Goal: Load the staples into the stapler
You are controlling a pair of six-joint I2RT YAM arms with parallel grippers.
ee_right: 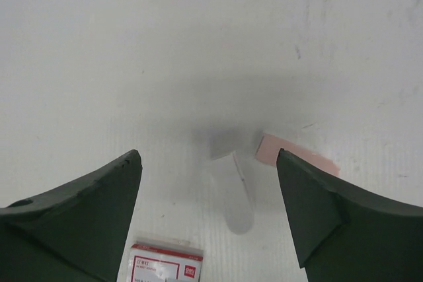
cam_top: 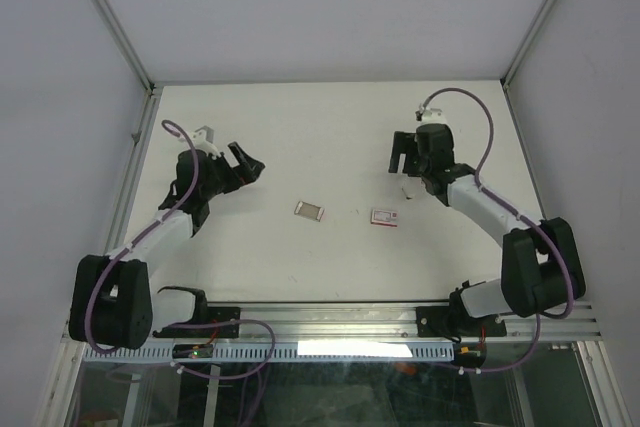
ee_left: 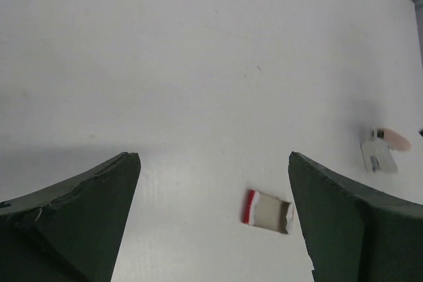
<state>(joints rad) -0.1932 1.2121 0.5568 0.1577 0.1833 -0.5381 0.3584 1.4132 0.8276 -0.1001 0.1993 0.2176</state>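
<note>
The stapler [ee_right: 291, 154] lies on the white table between and just ahead of my right gripper's [ee_right: 208, 155] open fingers. It looks splayed open, with a pale pink part to the right and a greyish part [ee_right: 228, 163] to the left. In the top view the stapler [cam_top: 407, 190] lies just below the right gripper [cam_top: 402, 163]. It also shows far right in the left wrist view [ee_left: 382, 150]. My left gripper [ee_left: 213, 158] is open and empty, well left of centre [cam_top: 250, 162]. A small red-edged piece with a grey middle [ee_left: 268, 212] lies ahead of it [cam_top: 309, 209].
A small red-and-white flat box [cam_top: 384, 216] lies at the table's middle, left of the stapler, and shows at the bottom of the right wrist view [ee_right: 165, 265]. Metal frame rails and grey walls bound the table [cam_top: 300, 127].
</note>
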